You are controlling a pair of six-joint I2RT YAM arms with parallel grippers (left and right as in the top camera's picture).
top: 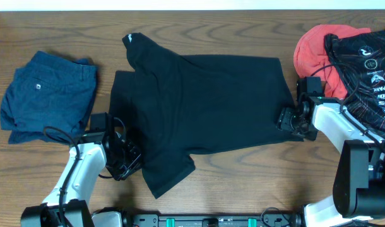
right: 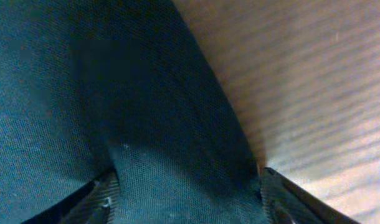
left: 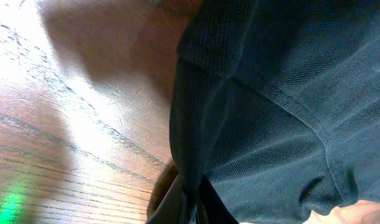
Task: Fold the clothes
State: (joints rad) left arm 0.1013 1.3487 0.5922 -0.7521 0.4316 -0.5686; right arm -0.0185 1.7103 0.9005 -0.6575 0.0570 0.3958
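A black shirt (top: 199, 107) lies spread across the middle of the wooden table, one sleeve pointing to the back left. My left gripper (top: 126, 161) is at the shirt's front-left edge. In the left wrist view its fingers (left: 193, 205) are pinched together on a fold of the black shirt (left: 283, 93). My right gripper (top: 290, 120) is at the shirt's right edge. In the right wrist view its fingers (right: 190, 193) stand wide apart with the black shirt (right: 84, 93) lying between them.
Folded blue shorts (top: 47, 94) lie at the left of the table. A pile of red and black printed clothes (top: 350, 50) sits at the back right, just behind my right arm. Bare wood (top: 243, 183) shows in front of the shirt.
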